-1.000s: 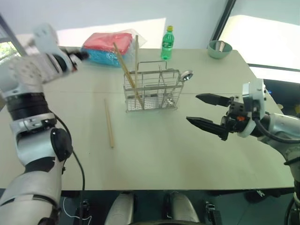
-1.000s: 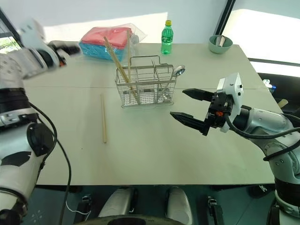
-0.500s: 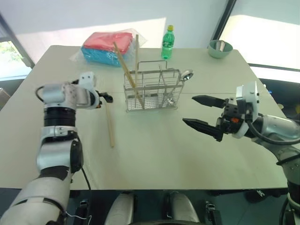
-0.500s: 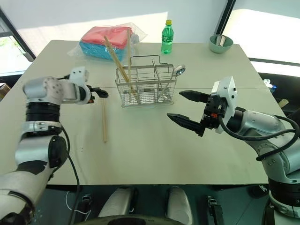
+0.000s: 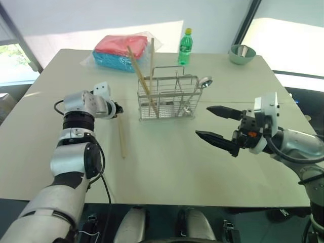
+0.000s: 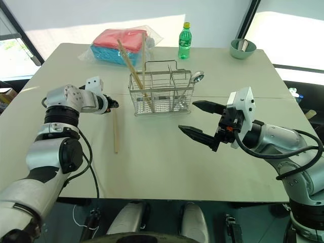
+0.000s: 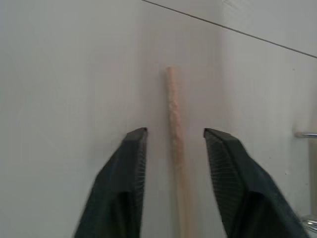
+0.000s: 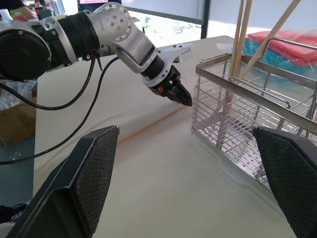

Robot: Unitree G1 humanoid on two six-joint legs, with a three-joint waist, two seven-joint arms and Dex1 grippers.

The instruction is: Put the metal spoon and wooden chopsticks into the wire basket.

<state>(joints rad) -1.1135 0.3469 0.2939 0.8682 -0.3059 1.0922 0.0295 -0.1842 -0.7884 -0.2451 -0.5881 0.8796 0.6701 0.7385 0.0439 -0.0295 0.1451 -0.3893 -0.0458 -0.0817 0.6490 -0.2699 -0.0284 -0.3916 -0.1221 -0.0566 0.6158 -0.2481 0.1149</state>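
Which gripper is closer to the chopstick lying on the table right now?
Left. The left gripper straddles the far end of the loose chopstick, a finger on each side with gaps between. The right gripper hangs open on the other side of the wire basket, well away.

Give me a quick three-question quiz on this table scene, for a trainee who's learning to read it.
1. True or false: the metal spoon already stands in the wire basket.
2. What lies between the fingers of the left claw?
A. a loose wooden chopstick
B. a green bottle
C. nothing at all
3. Fill in: the right claw hovers beside the basket with its jaws ___.

Key: 1 true; 2 A; 3 open.
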